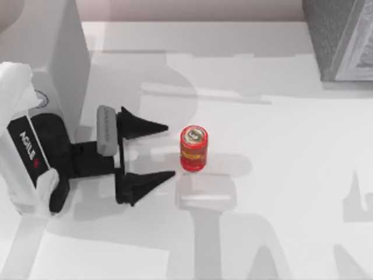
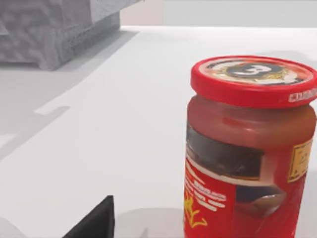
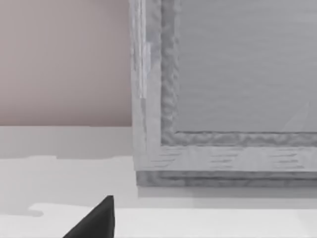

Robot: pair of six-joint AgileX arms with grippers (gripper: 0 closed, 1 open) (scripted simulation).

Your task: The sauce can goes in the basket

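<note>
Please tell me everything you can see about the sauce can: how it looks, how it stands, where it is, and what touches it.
The sauce can is a small red cylinder standing upright on the white table, near the middle. In the left wrist view it looks like a jar: a red lid with a printed round emblem, a translucent reddish body and a red label with yellow and white print. The left gripper is open and points at it from the table's left; its black fingertips stop short, so nothing touches it but the table. The grey basket stands far off at the top right.

Red sauce can [image 1: 193,149] with yellow label print, just ahead of black left gripper [image 1: 165,150]; grey textured basket [image 1: 341,38].
</note>
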